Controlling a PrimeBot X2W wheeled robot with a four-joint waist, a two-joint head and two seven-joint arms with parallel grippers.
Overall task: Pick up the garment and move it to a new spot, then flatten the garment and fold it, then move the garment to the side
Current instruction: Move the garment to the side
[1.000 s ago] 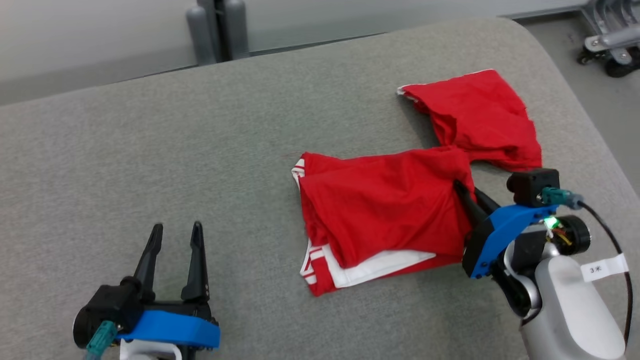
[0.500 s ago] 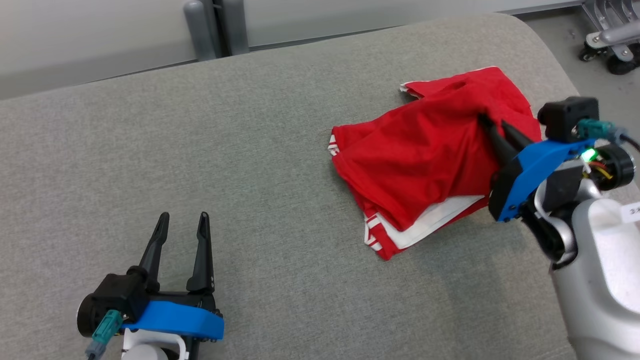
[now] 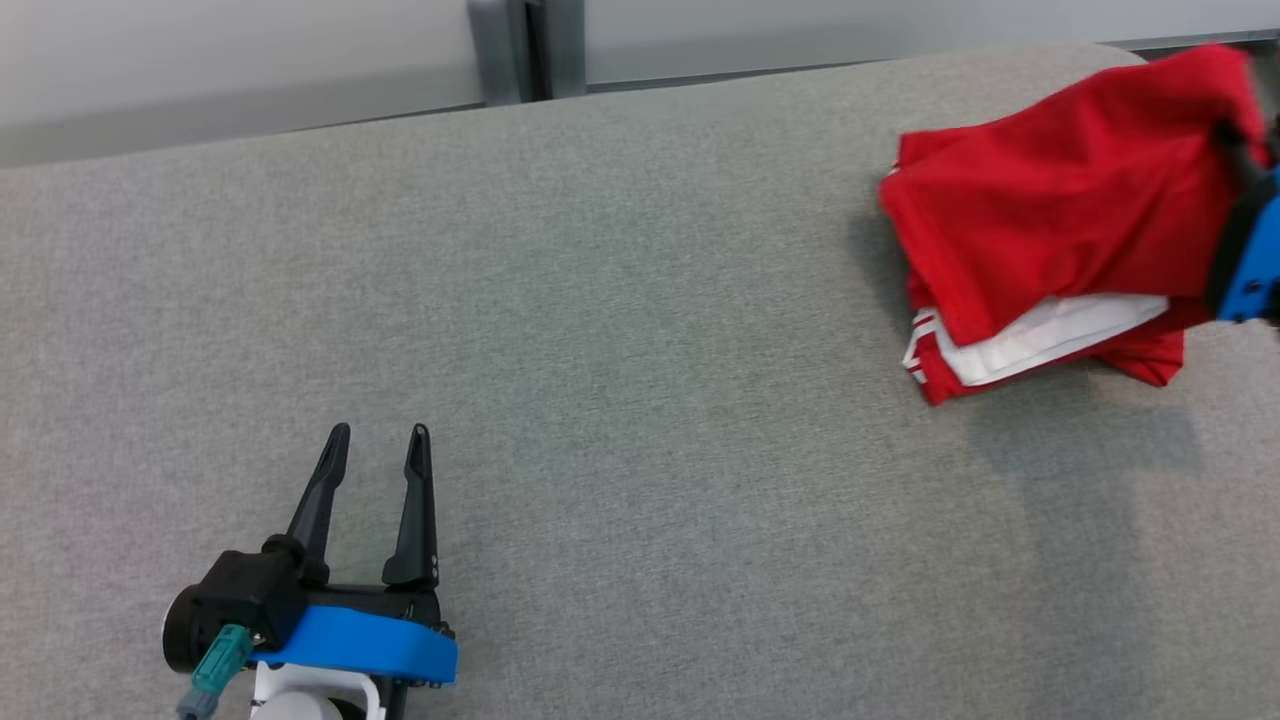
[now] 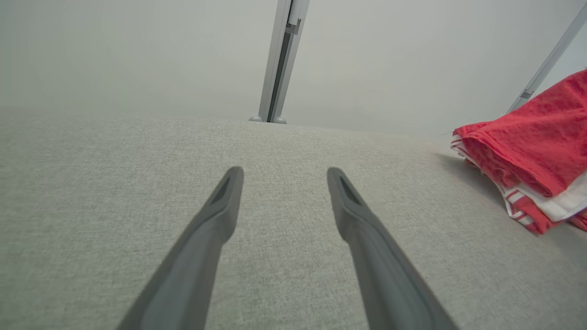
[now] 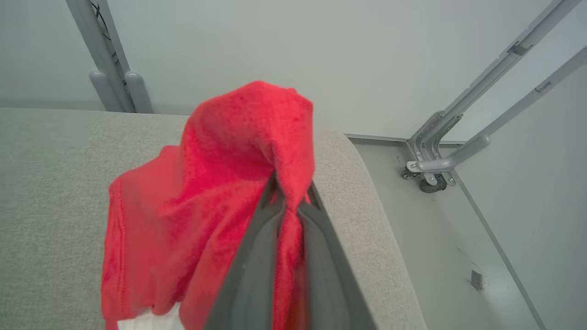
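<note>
Grey table (image 3: 600, 350): my right gripper (image 5: 293, 188) clamps red garment (image 3: 1060, 200), far right, apparently for carrying aside; left gripper (image 3: 380, 430) wide, parked clear, near left.

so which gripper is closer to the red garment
Right. The right gripper is shut on a fold of the red garment, holding that end up off the grey table. The left gripper stands open well off to the garment's left, apart from it.

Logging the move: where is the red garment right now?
In the head view, the red fabric garment with white trim is at the far right corner of the grey padded table, pinched by the right end effector.
</note>
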